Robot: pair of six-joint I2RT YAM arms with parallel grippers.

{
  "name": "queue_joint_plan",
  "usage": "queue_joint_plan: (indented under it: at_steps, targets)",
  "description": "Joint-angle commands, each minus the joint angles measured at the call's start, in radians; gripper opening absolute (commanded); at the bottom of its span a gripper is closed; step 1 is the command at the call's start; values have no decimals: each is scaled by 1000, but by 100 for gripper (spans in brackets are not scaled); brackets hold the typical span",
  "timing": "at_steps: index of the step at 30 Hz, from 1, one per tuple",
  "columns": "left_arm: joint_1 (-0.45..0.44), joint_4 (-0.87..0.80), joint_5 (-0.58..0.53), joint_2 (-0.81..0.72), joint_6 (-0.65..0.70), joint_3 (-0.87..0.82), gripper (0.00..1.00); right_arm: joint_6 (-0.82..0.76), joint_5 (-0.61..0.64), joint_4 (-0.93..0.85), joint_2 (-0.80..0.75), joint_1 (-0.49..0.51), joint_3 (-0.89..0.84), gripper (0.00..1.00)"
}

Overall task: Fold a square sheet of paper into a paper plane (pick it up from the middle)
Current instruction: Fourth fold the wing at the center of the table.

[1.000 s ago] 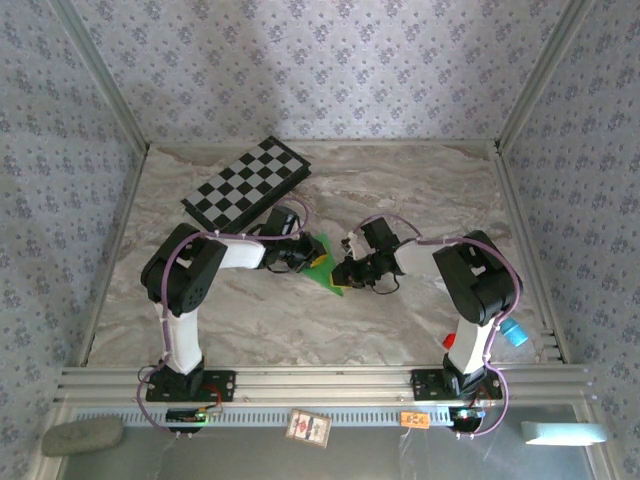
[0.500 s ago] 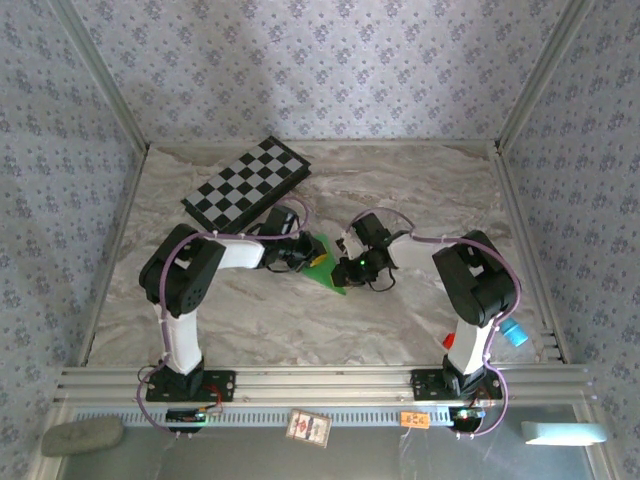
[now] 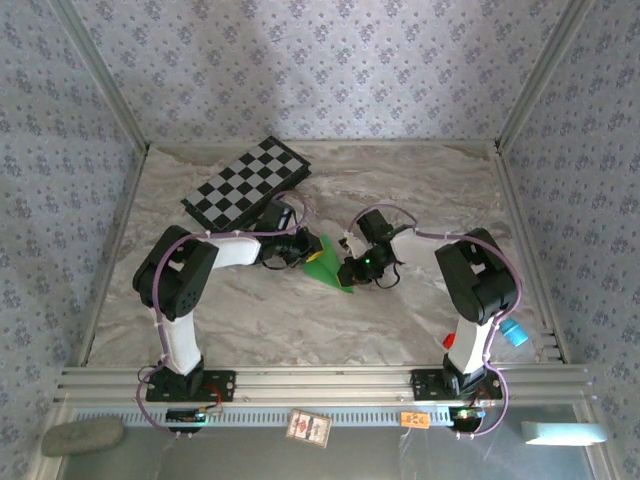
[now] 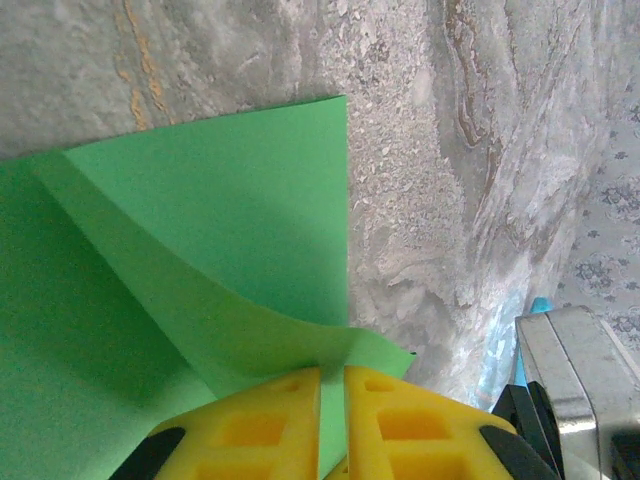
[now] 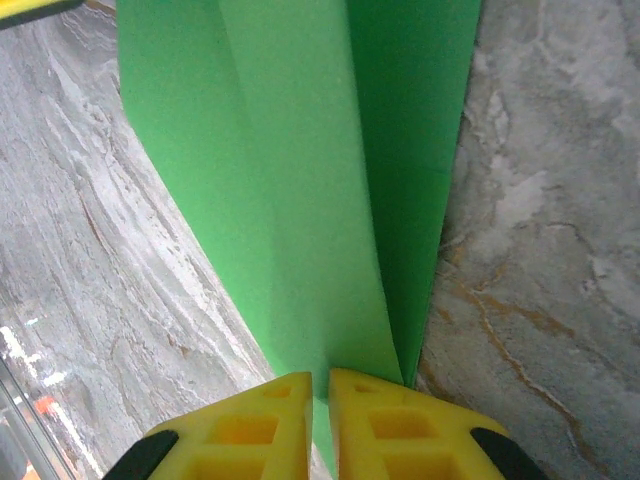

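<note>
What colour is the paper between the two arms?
The paper is bright green; the right wrist view shows it best.

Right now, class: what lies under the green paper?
Marbled table shows on both sides of the paper. The patch directly beneath is covered and cannot be seen.

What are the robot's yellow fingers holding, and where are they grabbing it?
Both pinch the green paper plane. The left fingers grip a folded flap at its edge; the right fingers grip the creased layers at its narrow end.
</note>
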Motion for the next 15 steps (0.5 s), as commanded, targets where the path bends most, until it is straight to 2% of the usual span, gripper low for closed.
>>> queue_joint_plan:
  at_steps: [1, 15]
  targets:
    - [-3, 0, 19, 22, 19, 33, 13, -21, 44, -66, 42, -9, 1, 16]
    - [-2, -17, -16, 62, 2, 33, 13, -15, 48, -74, 50, -13, 1, 16]
